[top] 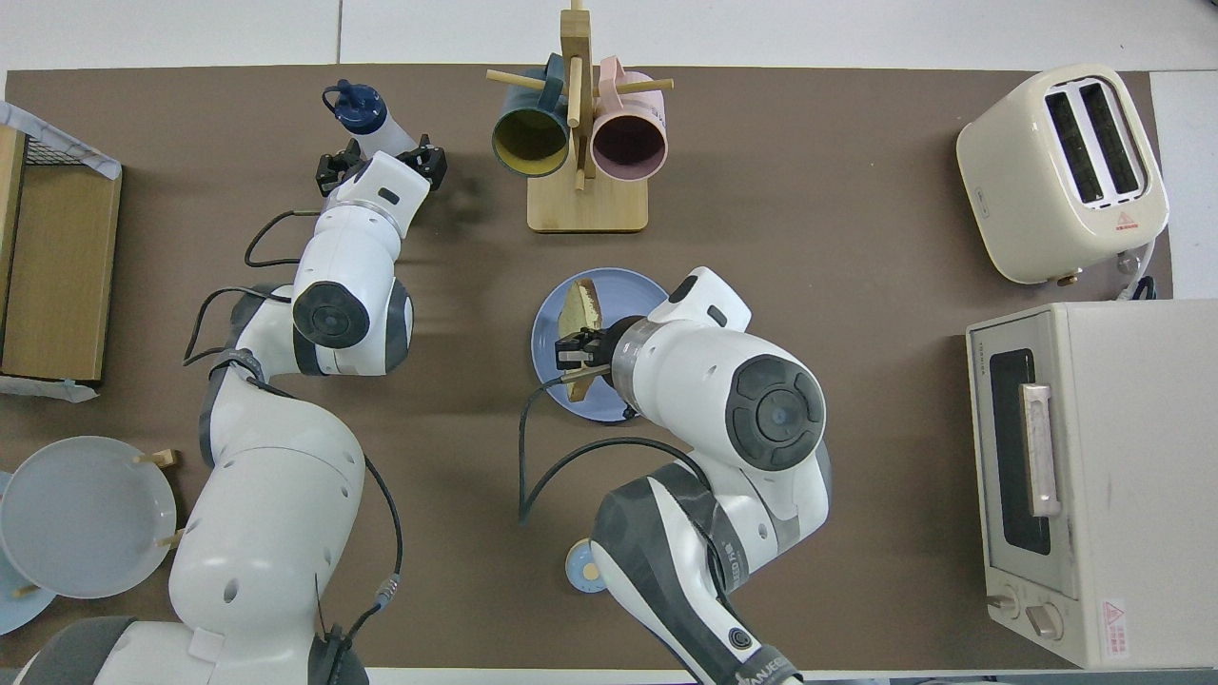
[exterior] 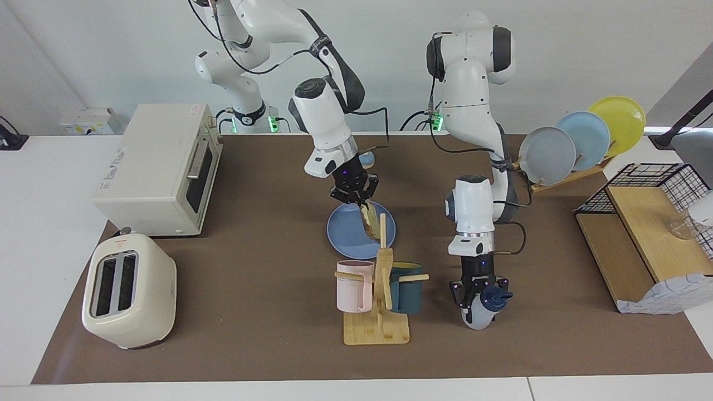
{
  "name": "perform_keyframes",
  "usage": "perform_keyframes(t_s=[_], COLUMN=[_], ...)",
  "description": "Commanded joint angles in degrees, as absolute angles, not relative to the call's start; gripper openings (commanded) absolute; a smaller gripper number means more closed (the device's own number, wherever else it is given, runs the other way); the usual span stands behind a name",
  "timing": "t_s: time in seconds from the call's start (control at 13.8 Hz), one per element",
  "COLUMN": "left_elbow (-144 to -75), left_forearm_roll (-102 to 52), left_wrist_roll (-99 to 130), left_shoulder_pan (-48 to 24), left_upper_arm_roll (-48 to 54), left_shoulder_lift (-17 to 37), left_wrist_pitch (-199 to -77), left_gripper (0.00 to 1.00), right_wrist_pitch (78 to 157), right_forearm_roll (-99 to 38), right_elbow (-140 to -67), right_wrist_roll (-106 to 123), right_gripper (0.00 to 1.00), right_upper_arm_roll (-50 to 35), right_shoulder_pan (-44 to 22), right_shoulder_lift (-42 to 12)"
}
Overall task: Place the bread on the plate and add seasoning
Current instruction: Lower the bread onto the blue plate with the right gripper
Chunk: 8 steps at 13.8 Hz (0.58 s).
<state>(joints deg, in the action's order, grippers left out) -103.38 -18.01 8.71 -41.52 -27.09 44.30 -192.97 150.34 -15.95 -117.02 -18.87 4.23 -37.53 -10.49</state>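
1 gripper engaged, 1 closing. My right gripper [exterior: 356,201] pinches the bread [exterior: 368,220], tilted on edge over the plate [exterior: 345,234] at mid-table. My left gripper [exterior: 477,298] is closing on the seasoning [exterior: 482,309], leaning beside the mug rack [exterior: 379,312], near the table's edge farthest from my bases.
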Motion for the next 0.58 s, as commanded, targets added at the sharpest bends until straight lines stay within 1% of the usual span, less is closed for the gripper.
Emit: perform_keyframes(t_s=[0.0, 0.36, 0.51], left_elbow=[-103.97, -104.06, -105.19], left_forearm_roll=[-17.93, -17.84, -17.84], left_wrist_roll=[7.12, 6.33, 0.39], left_shoulder_pan=[-41.04, -40.08, -40.34], left_upper_arm_roll=[-26.89, -26.98, -26.9], left_shoulder_lift=[43.24, 38.85, 36.58], left_wrist_pitch=[-193.01, -188.88, -188.35], left_gripper=[0.0, 0.0, 0.0], right_wrist_pitch=[149.94, 150.73, 150.82], right_forearm_roll=[-17.49, -17.49, -17.49], right_elbow=[-119.52, -123.48, -124.53], right_wrist_roll=[-17.93, -18.02, -18.1], right_gripper=[0.0, 0.0, 0.0], right_upper_arm_roll=[3.87, 3.87, 3.87], right_shoulder_pan=[-36.74, -35.68, -34.63], right_shoulder_lift=[-9.32, -8.0, -7.74])
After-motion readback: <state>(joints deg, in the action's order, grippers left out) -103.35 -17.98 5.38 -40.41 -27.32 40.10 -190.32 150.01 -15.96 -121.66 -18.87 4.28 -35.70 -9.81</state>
